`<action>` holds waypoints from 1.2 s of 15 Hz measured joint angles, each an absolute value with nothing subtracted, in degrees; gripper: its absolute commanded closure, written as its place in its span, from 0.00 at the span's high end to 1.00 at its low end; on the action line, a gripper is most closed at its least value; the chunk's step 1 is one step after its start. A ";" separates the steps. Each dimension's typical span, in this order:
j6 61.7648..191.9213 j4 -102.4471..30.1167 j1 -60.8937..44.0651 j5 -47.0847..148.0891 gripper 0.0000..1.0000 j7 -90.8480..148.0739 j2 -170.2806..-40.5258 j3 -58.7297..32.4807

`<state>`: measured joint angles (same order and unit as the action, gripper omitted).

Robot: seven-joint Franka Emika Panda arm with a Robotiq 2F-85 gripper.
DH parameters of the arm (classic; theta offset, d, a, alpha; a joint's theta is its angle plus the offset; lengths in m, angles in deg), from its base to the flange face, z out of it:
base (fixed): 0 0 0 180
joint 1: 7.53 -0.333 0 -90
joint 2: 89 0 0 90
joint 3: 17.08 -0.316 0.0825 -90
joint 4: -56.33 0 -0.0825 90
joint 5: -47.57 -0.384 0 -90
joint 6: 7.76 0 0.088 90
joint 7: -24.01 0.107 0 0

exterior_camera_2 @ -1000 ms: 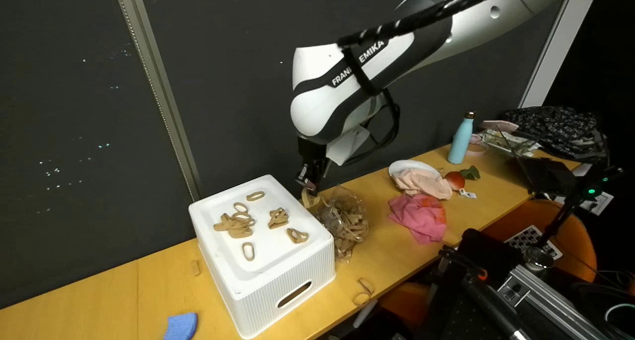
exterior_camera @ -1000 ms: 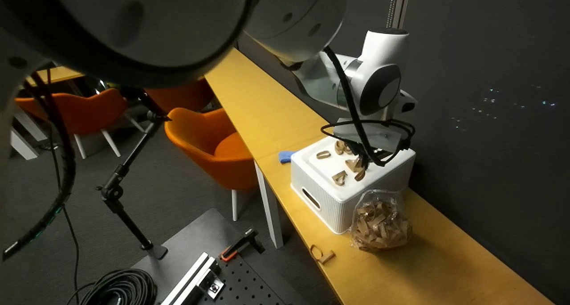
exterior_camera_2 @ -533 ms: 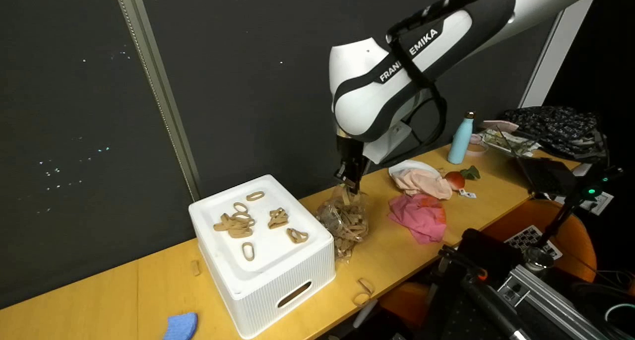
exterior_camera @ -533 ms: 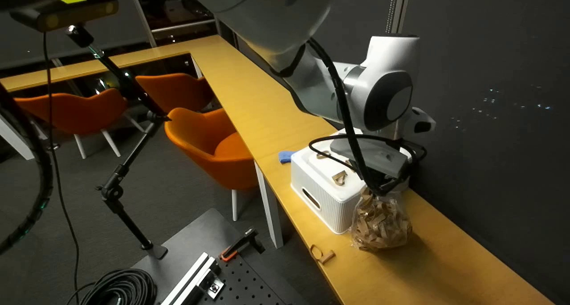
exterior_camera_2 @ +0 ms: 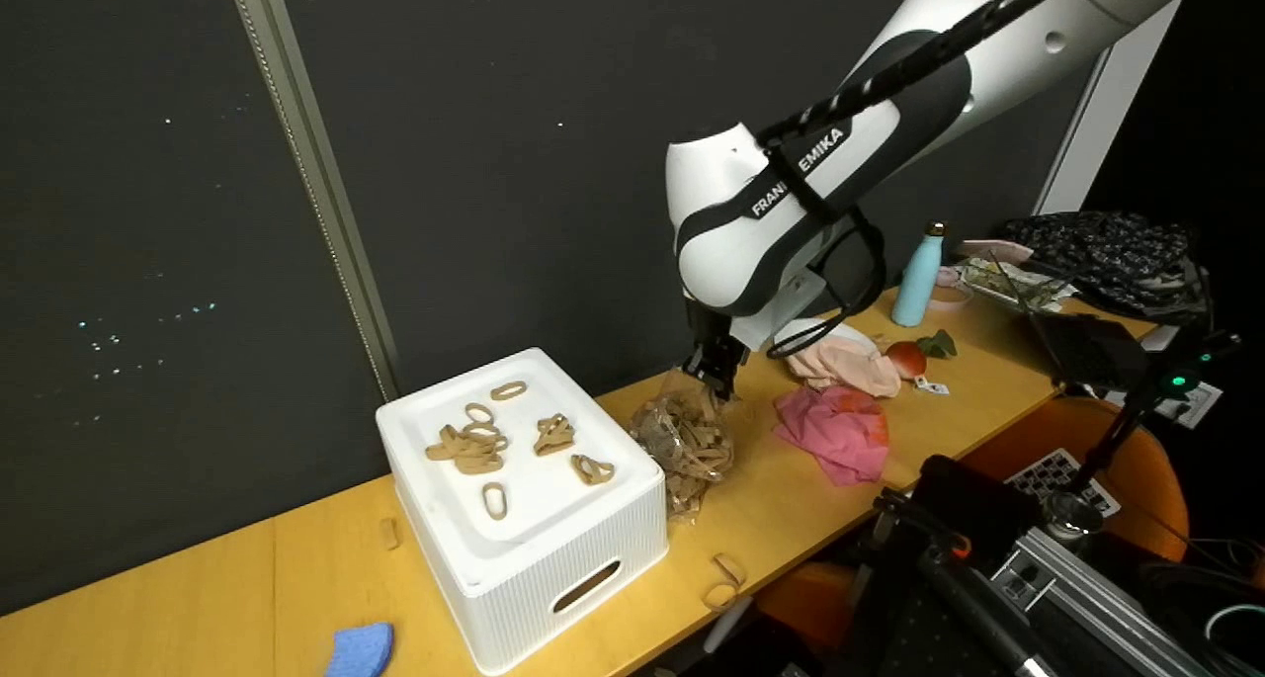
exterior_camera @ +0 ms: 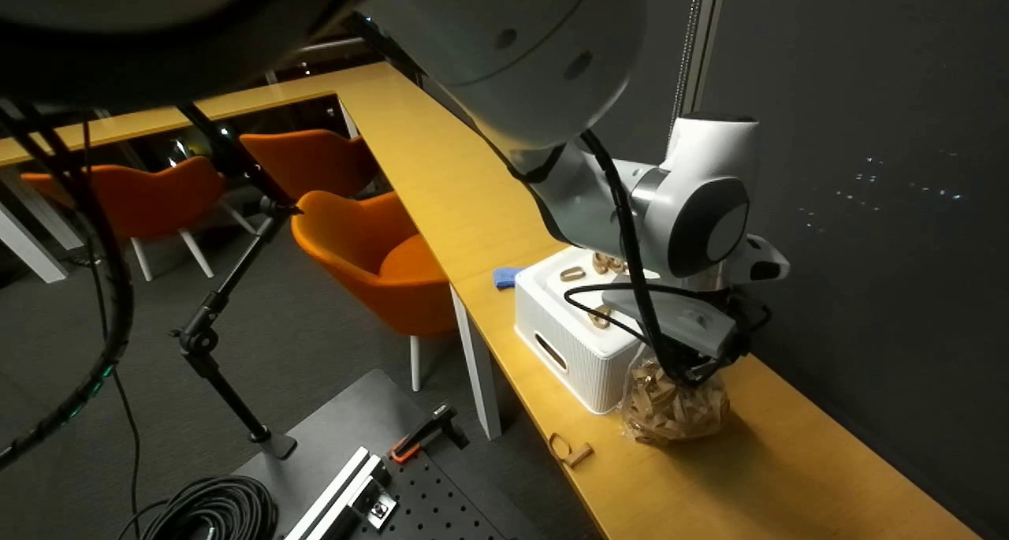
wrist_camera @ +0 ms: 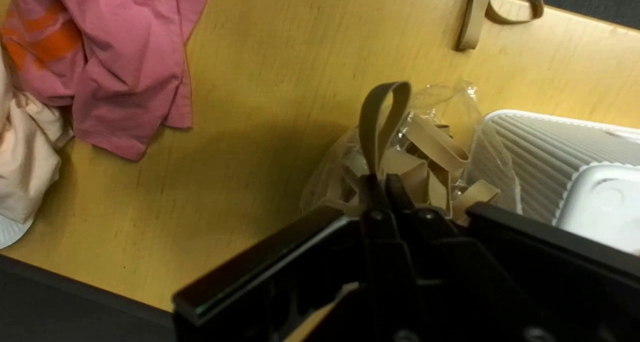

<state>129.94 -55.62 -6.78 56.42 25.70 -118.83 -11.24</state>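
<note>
Yellow tabletop (wrist_camera: 270, 47) spreads under my gripper (wrist_camera: 384, 184), fingers clamped on one end of a tan band (wrist_camera: 369, 127) — so its loop sticks out free by the top of the clear bag (exterior_camera_2: 659, 435). Perhaps the white box (exterior_camera_2: 544, 501) alongside steadies it.

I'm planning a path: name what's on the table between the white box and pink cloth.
A clear bag of tan bands, nearer the box, in the wrist view and an exterior view.

White-and-black robot arm (exterior_camera_2: 850, 163) slanting down from the upper right in an exterior view, bent at its rounded wrist (exterior_camera: 705, 225), dark claw (wrist_camera: 384, 182) hanging below and aimed downward, slim fingers (wrist_camera: 378, 227) pinched close at their tips
</note>
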 measured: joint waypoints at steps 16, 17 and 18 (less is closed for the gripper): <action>135.44 -48.03 -10.23 56.34 0.95 25.69 -124.78 -12.40; 135.18 -48.06 -10.19 56.08 0.99 25.54 -124.33 -13.06; 134.93 -48.17 -10.16 55.75 1.00 25.14 -123.69 -13.91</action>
